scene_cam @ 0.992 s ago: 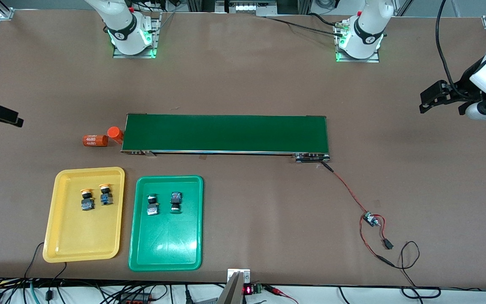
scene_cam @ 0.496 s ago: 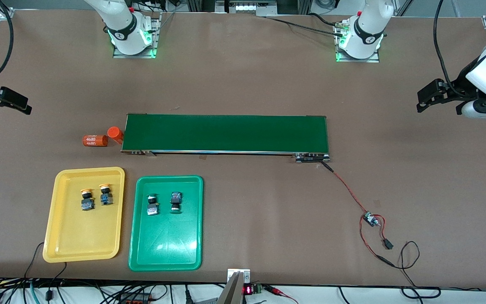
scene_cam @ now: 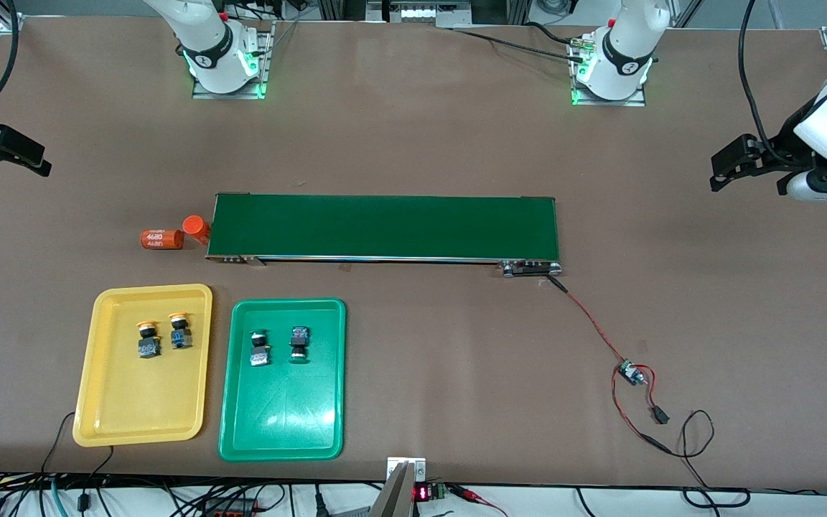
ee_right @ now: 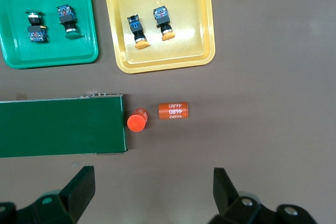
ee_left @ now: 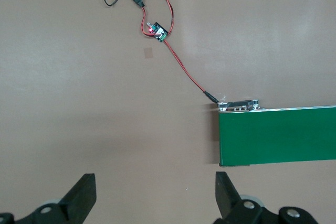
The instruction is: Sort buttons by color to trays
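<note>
Two yellow-capped buttons (scene_cam: 147, 341) (scene_cam: 179, 332) lie in the yellow tray (scene_cam: 137, 402). Two green-capped buttons (scene_cam: 260, 350) (scene_cam: 299, 342) lie in the green tray (scene_cam: 281, 416). The right wrist view shows both trays, yellow (ee_right: 184, 19) and green (ee_right: 47, 51), with the yellow buttons (ee_right: 136, 30) and the green buttons (ee_right: 68, 20) in them. My right gripper (scene_cam: 36, 161) (ee_right: 152, 179) is open and empty, high over the bare table at the right arm's end. My left gripper (scene_cam: 721, 172) (ee_left: 156, 184) is open and empty, over the bare table at the left arm's end.
A long dark-green conveyor belt (scene_cam: 385, 226) (ee_left: 278, 136) (ee_right: 58, 127) lies mid-table. Two orange "4680" cylinders (scene_cam: 162, 238) (scene_cam: 197, 228) (ee_right: 173, 110) sit at its end toward the right arm. A red wire with a small circuit board (scene_cam: 629, 372) (ee_left: 159, 31) runs from its other end.
My right gripper has drifted over the table toward the edge where the bases stand. My left gripper has shifted only slightly. Buttons and trays have not moved.
</note>
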Controlling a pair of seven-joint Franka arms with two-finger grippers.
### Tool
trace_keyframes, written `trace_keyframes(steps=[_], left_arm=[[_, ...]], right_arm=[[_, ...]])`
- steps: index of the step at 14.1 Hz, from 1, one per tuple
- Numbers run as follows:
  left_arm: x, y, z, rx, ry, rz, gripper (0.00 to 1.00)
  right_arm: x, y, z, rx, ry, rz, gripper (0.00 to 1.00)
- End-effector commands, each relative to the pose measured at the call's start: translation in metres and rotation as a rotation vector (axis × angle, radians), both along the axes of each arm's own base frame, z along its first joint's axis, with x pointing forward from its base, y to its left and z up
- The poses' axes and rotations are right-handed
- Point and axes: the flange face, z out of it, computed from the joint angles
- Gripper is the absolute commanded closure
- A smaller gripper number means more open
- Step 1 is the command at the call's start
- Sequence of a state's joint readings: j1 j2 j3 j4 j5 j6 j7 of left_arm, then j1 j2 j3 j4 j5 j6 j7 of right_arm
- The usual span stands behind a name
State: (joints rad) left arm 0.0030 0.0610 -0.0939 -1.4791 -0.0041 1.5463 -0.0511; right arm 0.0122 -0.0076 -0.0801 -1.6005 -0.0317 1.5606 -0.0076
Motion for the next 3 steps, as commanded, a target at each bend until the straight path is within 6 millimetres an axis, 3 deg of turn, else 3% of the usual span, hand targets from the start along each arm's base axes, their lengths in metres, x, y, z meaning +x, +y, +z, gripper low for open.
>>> trace_keyframes(steps=[1, 3], left_arm=[[0.0007, 0.0017, 0.0077, 0.02, -0.014, -0.022, 0.0], [0.0012, 0.0017, 0.0069, 0.02, -0.013, -0.022, 0.0]], right_arm=[[-0.0077, -0.0004, 0.0017, -0.004, 0.004, 0.011, 0.0], [-0.0071, -0.0005, 0.001, -0.004, 0.004, 0.013, 0.0]])
